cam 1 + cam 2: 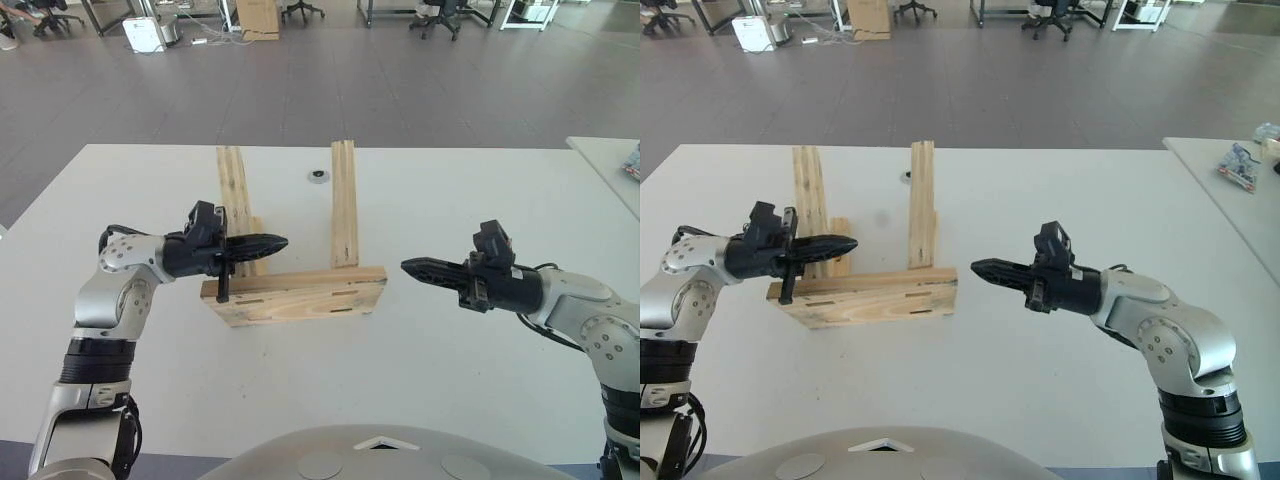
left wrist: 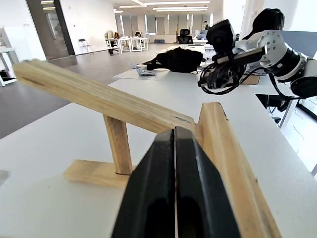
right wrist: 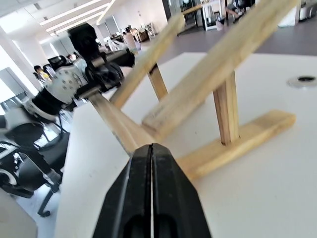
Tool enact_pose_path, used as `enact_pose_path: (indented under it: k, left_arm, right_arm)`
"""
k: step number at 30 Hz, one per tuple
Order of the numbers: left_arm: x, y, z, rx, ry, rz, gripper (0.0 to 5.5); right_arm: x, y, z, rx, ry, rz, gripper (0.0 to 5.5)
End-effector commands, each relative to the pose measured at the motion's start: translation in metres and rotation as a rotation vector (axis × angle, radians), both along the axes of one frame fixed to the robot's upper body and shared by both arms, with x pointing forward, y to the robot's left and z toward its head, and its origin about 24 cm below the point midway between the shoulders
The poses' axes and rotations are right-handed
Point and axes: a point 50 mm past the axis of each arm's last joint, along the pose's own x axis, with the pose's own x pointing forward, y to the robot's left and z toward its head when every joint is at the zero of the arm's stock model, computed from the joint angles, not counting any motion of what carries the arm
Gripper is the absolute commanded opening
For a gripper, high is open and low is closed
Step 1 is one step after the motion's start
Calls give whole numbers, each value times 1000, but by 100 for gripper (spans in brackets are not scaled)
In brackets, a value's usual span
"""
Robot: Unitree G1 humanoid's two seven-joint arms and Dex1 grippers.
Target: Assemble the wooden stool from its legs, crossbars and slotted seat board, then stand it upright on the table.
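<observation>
Stool [image 1: 296, 292] looks assembled but lies on its side on the table [image 1: 450, 190]. The seat [image 1: 310, 298] stands on edge nearest me, and the legs [image 1: 344, 205] run straight away from me, so the long axis points away. Not upright yet, so I judge standing it up is what's left.

Left gripper [image 1: 278, 242] has its fingers pressed together and holds nothing. It points toward my right, over the left leg just behind the seat's left end. Can't tell if it touches the wood.

Right gripper [image 1: 410, 267] is also pressed together and empty. It sits off the seat's right end, apart from it, tip aimed back at the stool.

Left arm is the nearer one. The left tip is over the stool, between its legs, and the right tip is off its right end, so tipping it up likely needs one set of jaws spread first to take a leg or the seat edge.

A small round fitting [image 1: 318, 177] sits on the table between the far leg ends.
</observation>
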Motion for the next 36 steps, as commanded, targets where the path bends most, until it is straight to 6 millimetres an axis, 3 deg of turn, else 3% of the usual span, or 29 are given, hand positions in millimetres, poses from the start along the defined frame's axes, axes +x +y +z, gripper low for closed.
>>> enact_pose_path:
  k: [1, 5, 7, 8, 9, 13, 16, 22, 25, 29, 35, 36]
  left_arm:
    - [16, 35, 44, -60, -191, 241, 3]
    - [16, 52, 148, -412, -411, 336, 51]
    - [8, 61, 156, -386, -379, 317, 84]
    - [7, 66, 147, -317, -335, 324, 102]
    - [7, 75, 124, -176, -264, 336, 116]
    - [-12, 128, 29, 564, -32, 297, 181]
    - [-24, 138, -6, 725, 39, 178, 233]
    - [-30, 118, -20, 702, 87, -12, 346]
    - [-34, 96, -20, 561, 136, -68, 348]
    - [-34, 72, -18, 416, 186, -104, 348]
    - [-33, 57, -25, 351, 188, -78, 348]
    - [-32, 55, -27, 340, 192, -73, 327]
  right_arm:
    - [17, -17, -5, -98, 21, -182, 0]
    - [16, -19, -6, -78, 5, -207, 69]
    - [11, -18, -5, -64, 3, -196, 109]
    - [9, -19, -5, -70, 7, -195, 126]
    - [6, -20, -8, -88, 12, -198, 144]
    - [1, -29, -26, -269, 2, -168, 217]
    - [3, -27, -33, -332, -14, -91, 274]
    - [12, -22, -43, -379, -7, 21, 394]
    - [17, -11, -39, -292, 6, 49, 440]
    - [23, 2, -31, -219, -5, 112, 440]
    - [25, 26, -27, -169, 10, 265, 440]
    - [25, 29, -29, -170, 15, 286, 444]
